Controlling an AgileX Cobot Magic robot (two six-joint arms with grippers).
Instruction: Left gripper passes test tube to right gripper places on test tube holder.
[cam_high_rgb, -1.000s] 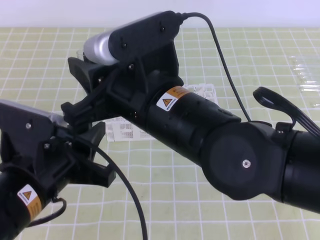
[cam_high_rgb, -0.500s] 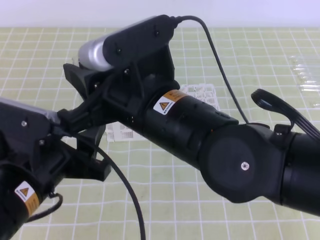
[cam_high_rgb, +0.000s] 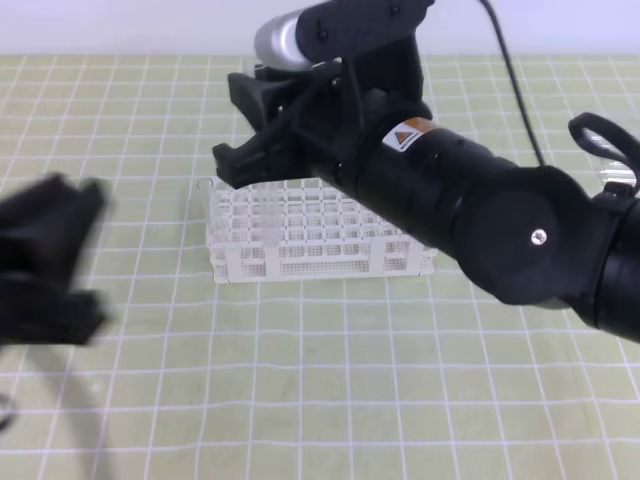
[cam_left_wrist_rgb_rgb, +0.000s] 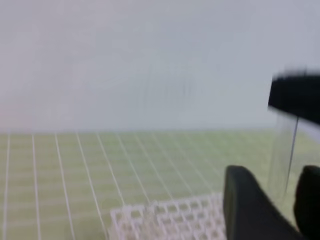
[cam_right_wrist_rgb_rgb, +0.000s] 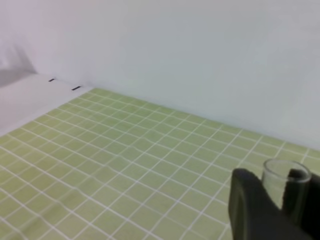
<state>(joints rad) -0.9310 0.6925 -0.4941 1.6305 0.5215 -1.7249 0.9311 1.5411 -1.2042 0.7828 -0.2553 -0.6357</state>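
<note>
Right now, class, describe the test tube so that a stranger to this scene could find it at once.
Start at the green gridded mat and the white lattice test tube holder on it. Above the holder hangs the right gripper, and between its black fingers stands the test tube. It is the single clear tube with an open round rim, held rather than racked.

Smeared by motion blur at the left edge of the high view: left pincer (cam_high_rgb: 50, 262), outline lost, spread of jaws unreadable, lower part cut by the frame. Soft all over in the left wrist view; test tube holder (cam_left_wrist_rgb_rgb: 170, 220) cropped at the bottom edge, holes barely distinguishable. Cut off at the lower right corner of the right wrist view: right pincer (cam_right_wrist_rgb_rgb: 280, 210), only finger stubs visible. Visible there only as a clear rim between them: test tube (cam_right_wrist_rgb_rgb: 285, 175), rest hidden. Back right corner of the holder covered by the right arm in the high view.
</note>
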